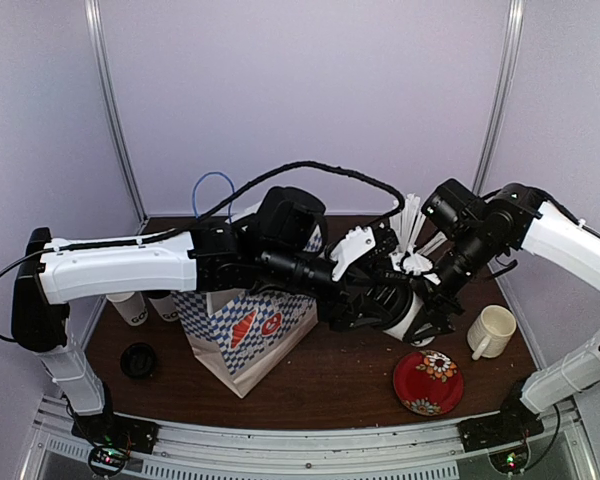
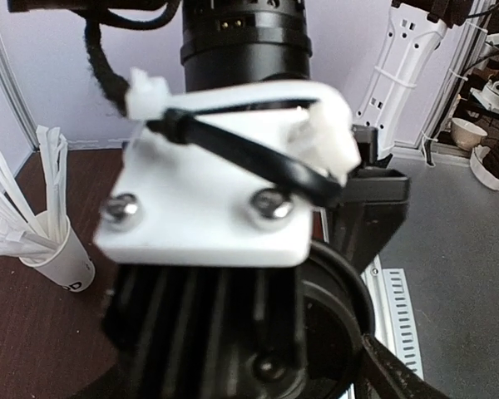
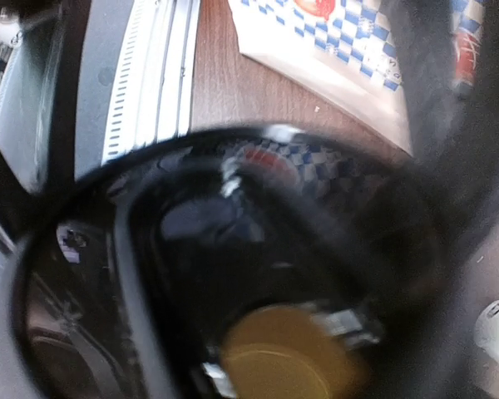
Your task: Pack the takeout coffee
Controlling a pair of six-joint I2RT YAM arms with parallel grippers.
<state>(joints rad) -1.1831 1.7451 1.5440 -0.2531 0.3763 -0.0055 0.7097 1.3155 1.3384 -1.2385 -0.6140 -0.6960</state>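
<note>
Crowding together right of the worktop's (image 1: 320,385) centre, the left tool (image 1: 372,298) and right tool (image 1: 428,292) sit bunched around one takeout cup (image 1: 411,318) — tilted, black lid on, just behind the red plate (image 1: 428,382). The right tool stands wide, but the rest is too tangled to call: I cannot tell how wide the left one stands, or which one has the cup. The right wrist view is mostly blurred lid. Two more lettered cups (image 1: 132,308) stand by the left edge — just beside the checked paper bag (image 1: 245,335), with a loose lid (image 1: 138,360) near the front-left corner.
</note>
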